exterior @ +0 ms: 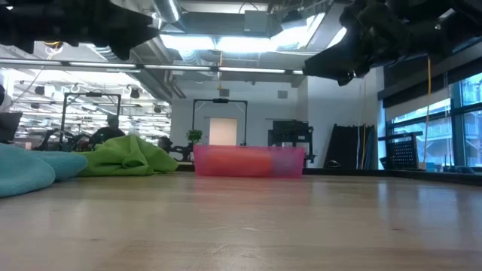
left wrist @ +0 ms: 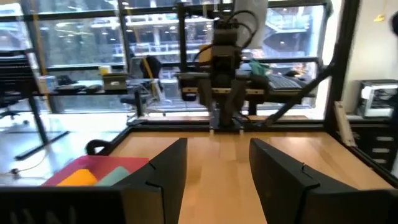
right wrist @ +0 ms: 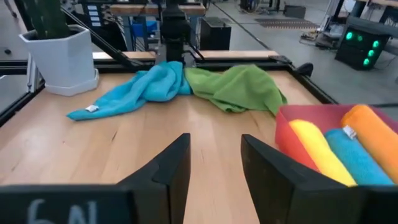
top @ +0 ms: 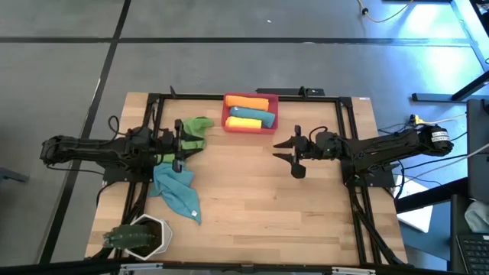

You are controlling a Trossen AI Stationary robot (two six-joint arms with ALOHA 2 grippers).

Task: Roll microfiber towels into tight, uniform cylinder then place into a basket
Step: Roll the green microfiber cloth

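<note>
Fingers of both my grippers stand apart, empty, above the wooden tabletop (top: 252,191). My left gripper (top: 180,145) hovers by the crumpled green (top: 195,128) and teal microfiber towels (top: 177,192). My right gripper (top: 294,153) hangs near the red-pink plastic basket (top: 227,122) holding rolled orange, teal and yellow towels.

Left arm: stretched inward, raised, left gripper (top: 178,147) jaws parted, empty. Right arm: likewise, right gripper (top: 293,153) jaws parted, empty.
</note>
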